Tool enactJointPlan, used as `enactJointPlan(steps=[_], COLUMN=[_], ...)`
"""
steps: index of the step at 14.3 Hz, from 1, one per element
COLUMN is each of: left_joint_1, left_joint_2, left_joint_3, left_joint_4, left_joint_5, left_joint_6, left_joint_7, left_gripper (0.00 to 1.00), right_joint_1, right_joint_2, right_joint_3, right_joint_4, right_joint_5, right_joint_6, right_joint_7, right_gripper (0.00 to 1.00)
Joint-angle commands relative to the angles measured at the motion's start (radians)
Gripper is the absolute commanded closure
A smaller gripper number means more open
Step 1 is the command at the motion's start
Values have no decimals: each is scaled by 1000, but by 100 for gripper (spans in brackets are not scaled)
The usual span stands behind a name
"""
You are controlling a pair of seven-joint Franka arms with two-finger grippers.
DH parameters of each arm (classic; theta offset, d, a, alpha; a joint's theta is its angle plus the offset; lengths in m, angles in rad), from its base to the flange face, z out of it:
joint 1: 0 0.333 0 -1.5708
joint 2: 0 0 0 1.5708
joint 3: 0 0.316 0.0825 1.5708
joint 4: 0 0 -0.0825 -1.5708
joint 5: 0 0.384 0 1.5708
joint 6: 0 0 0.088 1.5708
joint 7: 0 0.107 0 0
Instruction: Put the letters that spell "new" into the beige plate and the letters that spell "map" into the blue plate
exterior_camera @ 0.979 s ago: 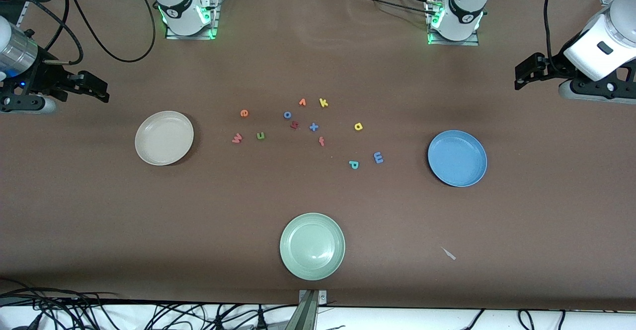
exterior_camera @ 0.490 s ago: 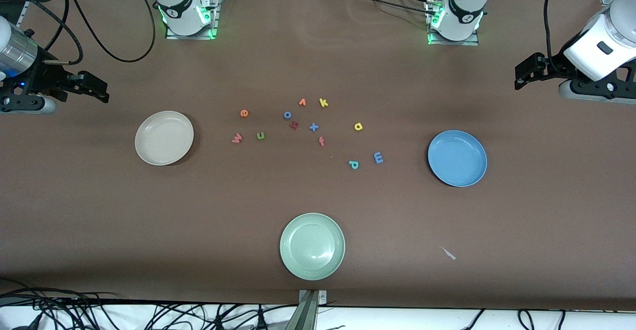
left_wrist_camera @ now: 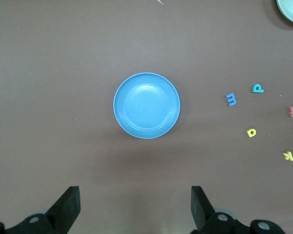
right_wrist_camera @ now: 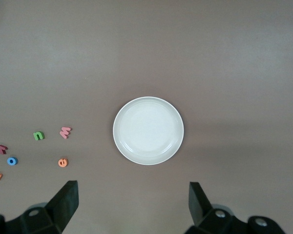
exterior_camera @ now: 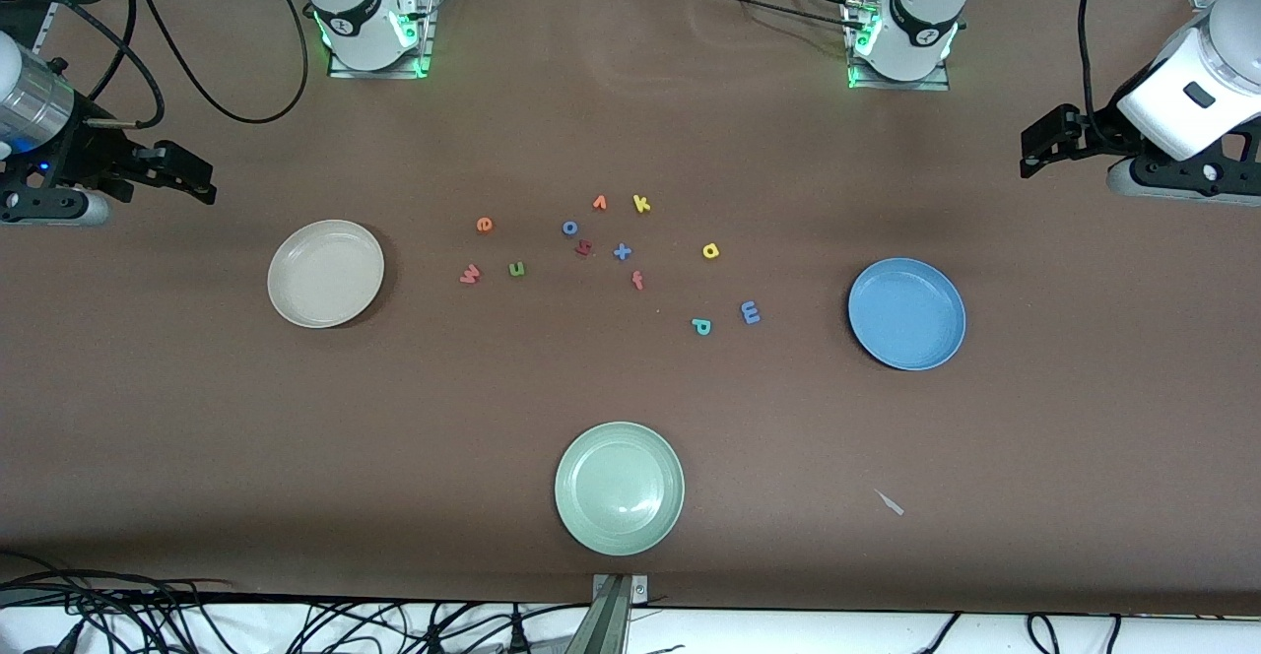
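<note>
Nearest the front camera sat a green plate (exterior_camera: 619, 488), with a small pale scrap (exterior_camera: 891, 503) lying toward the left arm's end of the table.

Farther back, the blue plate (exterior_camera: 906, 313) lay toward the left arm's end and the beige plate (exterior_camera: 325, 273) toward the right arm's end, both with nothing in them. Between them the letters were scattered on the table. The teal p (exterior_camera: 701, 326) and blue m (exterior_camera: 751, 312) lay close together, near the blue plate. Farther still came the red f (exterior_camera: 637, 280), the salmon w (exterior_camera: 470, 274) and the green n (exterior_camera: 516, 268), the last two side by side, near the beige plate. Then a blue x (exterior_camera: 622, 251), a dark red letter (exterior_camera: 583, 247) I could not read, and the yellow a (exterior_camera: 710, 251). After those came the blue o (exterior_camera: 569, 228) and the orange e (exterior_camera: 484, 225). Farthest lay the orange v (exterior_camera: 599, 203) and yellow k (exterior_camera: 641, 204).

The left gripper (left_wrist_camera: 136, 209) waited in the air above the table just past the blue plate, fingers spread wide, holding nothing. The right gripper (right_wrist_camera: 134, 207) waited likewise by the beige plate, fingers spread and bare.
</note>
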Motion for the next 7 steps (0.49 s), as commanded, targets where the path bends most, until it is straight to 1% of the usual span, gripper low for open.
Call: enactJointPlan(steps=[1,7], left_joint_1=[3,3], left_joint_2=[-2,-2], left_joint_3=[-6,-6], left_joint_4=[10,10], left_joint_5=[-6,-4], left_joint_6=[-17,-17], left_joint_7=[-10,-10], left_gripper=[0,0], right_joint_1=[2,4], right_joint_2=[-22,-24], right_joint_3=[-1,2], right_joint_4=[-20,-20], right_joint_5=[-18,-18], right_joint_6=[10,5], right_joint_7=[-14,-14], right_gripper=[0,0])
